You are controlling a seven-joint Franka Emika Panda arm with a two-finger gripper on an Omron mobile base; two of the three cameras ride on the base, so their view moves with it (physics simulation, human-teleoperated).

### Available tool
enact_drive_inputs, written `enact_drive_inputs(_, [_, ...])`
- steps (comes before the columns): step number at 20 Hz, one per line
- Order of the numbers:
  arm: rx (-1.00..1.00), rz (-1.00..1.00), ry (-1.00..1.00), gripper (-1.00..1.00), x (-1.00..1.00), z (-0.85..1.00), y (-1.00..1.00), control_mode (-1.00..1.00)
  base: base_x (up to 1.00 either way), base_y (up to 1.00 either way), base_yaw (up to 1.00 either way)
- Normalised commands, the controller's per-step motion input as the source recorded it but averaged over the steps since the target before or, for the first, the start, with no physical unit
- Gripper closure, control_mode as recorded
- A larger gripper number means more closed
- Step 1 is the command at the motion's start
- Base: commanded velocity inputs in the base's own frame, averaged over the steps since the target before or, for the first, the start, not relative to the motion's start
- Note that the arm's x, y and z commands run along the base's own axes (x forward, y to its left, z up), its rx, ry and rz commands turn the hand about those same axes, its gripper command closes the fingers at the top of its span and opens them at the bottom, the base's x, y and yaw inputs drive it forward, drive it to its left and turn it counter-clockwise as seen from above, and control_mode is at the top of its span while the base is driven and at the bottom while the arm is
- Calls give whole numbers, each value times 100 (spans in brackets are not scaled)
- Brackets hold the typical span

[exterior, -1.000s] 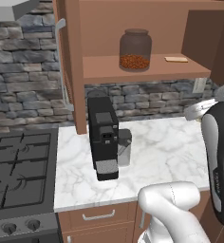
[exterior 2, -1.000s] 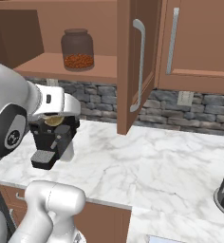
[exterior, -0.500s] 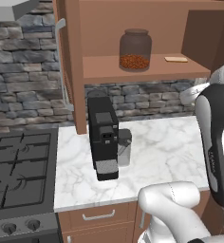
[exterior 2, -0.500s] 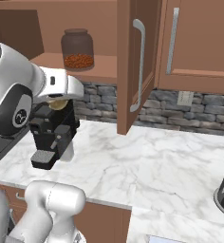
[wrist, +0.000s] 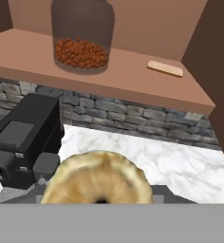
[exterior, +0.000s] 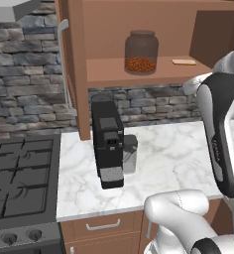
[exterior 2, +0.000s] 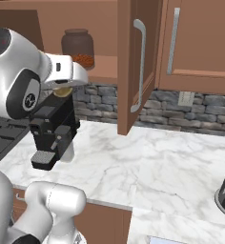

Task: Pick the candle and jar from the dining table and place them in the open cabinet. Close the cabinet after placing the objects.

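Note:
The tan-gold candle [wrist: 97,178] sits low in the hand view, with my gripper [exterior 2: 61,89] shut on it. In the right base view the candle [exterior 2: 64,92] peeks out under the white hand, above the coffee machine and just below the shelf's level. The glass jar [exterior: 141,52] with reddish-brown granules stands on the shelf of the open cabinet [exterior: 153,74], ahead of and above the gripper; it also shows as the jar [wrist: 82,35] in the hand view. The dining table is out of view.
A black coffee machine [exterior: 108,144] stands on the marble counter [exterior: 173,154] below the shelf. The cabinet's open door [exterior 2: 136,62] juts out on the right. A small flat tan piece [wrist: 165,68] lies on the shelf right of the jar. A stove [exterior: 20,183] is at left.
The arm has risen and swung toward the cabinet shelf, carrying the candle with it. The jar has stayed put on the shelf.

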Motion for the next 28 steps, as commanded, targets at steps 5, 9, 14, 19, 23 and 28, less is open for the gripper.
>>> enact_drive_inputs(5, [0,0,-6,100,43,0,0,-100,0,0,0])
enact_drive_inputs(9, [0,0,-6,100,47,0,0,-100,0,0,0])
enact_drive_inputs(14, [0,0,-4,100,33,8,-8,-100,0,0,0])
enact_drive_inputs(19, [0,0,0,100,23,8,-24,-100,0,0,0])
enact_drive_inputs(23, [0,0,0,100,32,1,-14,-100,0,0,0])
enact_drive_inputs(28, [0,0,0,100,35,0,-4,-100,0,0,0])
